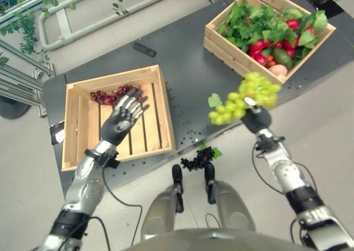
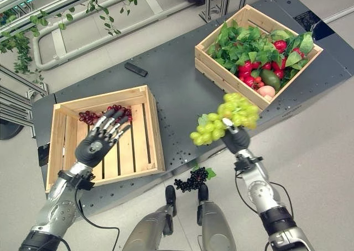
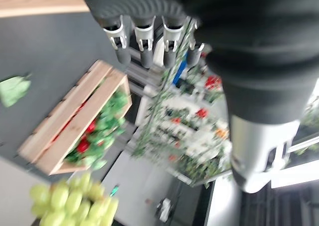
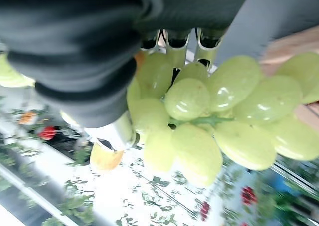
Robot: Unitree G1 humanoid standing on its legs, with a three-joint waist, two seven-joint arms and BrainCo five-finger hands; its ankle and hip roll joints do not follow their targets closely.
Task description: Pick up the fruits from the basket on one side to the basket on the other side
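A bunch of green grapes point(image 1: 246, 99) hangs in the air over the dark table point(image 1: 182, 79), between the two crates, with my right hand point(image 1: 255, 118) shut on it from below. In the right wrist view the fingers curl round the grapes point(image 4: 209, 116). My left hand point(image 1: 123, 118) hovers open over the left wooden crate point(image 1: 71, 124), fingers straight and spread. A bunch of dark red grapes point(image 1: 110, 95) lies at that crate's far end. The right wooden crate point(image 1: 232, 49) holds leafy greens, red fruits, an avocado and a peach.
A bunch of black grapes point(image 1: 200, 158) with a leaf lies just below the table's front edge. A small black bar-shaped object point(image 1: 144, 49) sits on the table behind the left crate. A loose green leaf point(image 1: 214, 100) shows beside the held grapes.
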